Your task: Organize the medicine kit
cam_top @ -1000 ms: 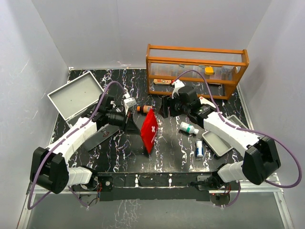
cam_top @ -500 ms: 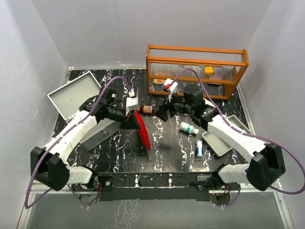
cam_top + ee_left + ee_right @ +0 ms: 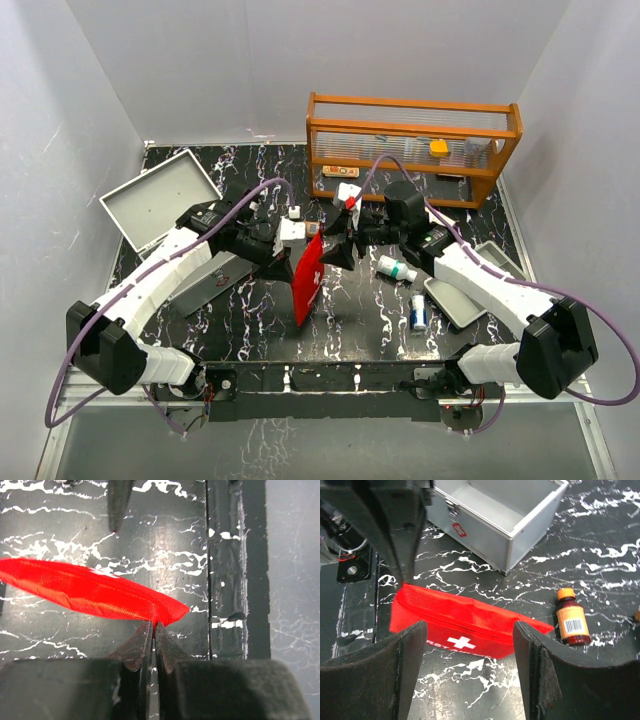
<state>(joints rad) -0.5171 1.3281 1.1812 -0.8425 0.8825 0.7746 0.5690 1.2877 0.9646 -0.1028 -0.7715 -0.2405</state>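
A red first-aid pouch (image 3: 308, 285) with a white cross is held in the air over the middle of the black marble table (image 3: 350, 320). My left gripper (image 3: 296, 262) is shut on one corner of it; in the left wrist view the fingertips (image 3: 145, 630) pinch the tip of the pouch (image 3: 90, 592). My right gripper (image 3: 338, 235) is open and empty just right of the pouch. In the right wrist view the pouch (image 3: 465, 617) lies between and beyond the open jaws of my right gripper (image 3: 470, 635). An amber bottle (image 3: 572, 622) lies beside it. The open silver case (image 3: 495, 505) stands behind.
An orange shelf rack (image 3: 412, 150) stands at the back right. The grey case (image 3: 160, 195) lies open at the left. A white bottle with a green band (image 3: 397, 268), a blue-labelled bottle (image 3: 419, 312) and a grey tray (image 3: 455, 297) lie at the right.
My left gripper has turned while holding the pouch's corner and the pouch has swung with it. My right gripper has moved left, close to the pouch.
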